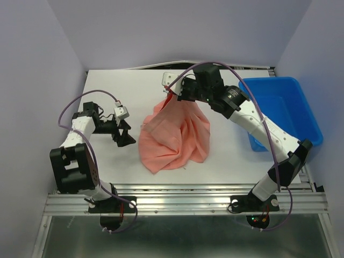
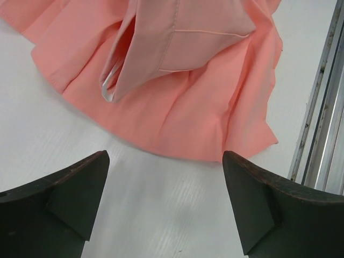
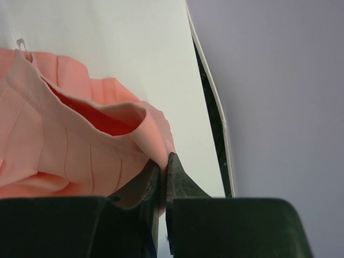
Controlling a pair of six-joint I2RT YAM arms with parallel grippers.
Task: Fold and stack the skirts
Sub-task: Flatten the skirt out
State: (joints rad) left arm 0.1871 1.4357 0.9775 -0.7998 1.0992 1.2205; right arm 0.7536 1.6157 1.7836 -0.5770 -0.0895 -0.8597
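Note:
One salmon-pink pleated skirt (image 1: 174, 134) hangs over the middle of the white table, its waist lifted and its flared hem still resting on the table. My right gripper (image 1: 173, 92) is shut on the waist edge and holds it up; in the right wrist view the waistband (image 3: 80, 145) is pinched between the closed fingers (image 3: 180, 180). My left gripper (image 1: 124, 135) is open and empty, low over the table just left of the skirt. In the left wrist view the hem (image 2: 177, 118) lies just beyond the spread fingertips (image 2: 86, 183).
A blue plastic bin (image 1: 282, 110) stands at the table's right edge, beside the right arm. The table's back edge and the enclosure wall are close behind the right gripper. A metal rail (image 1: 183, 201) runs along the near edge.

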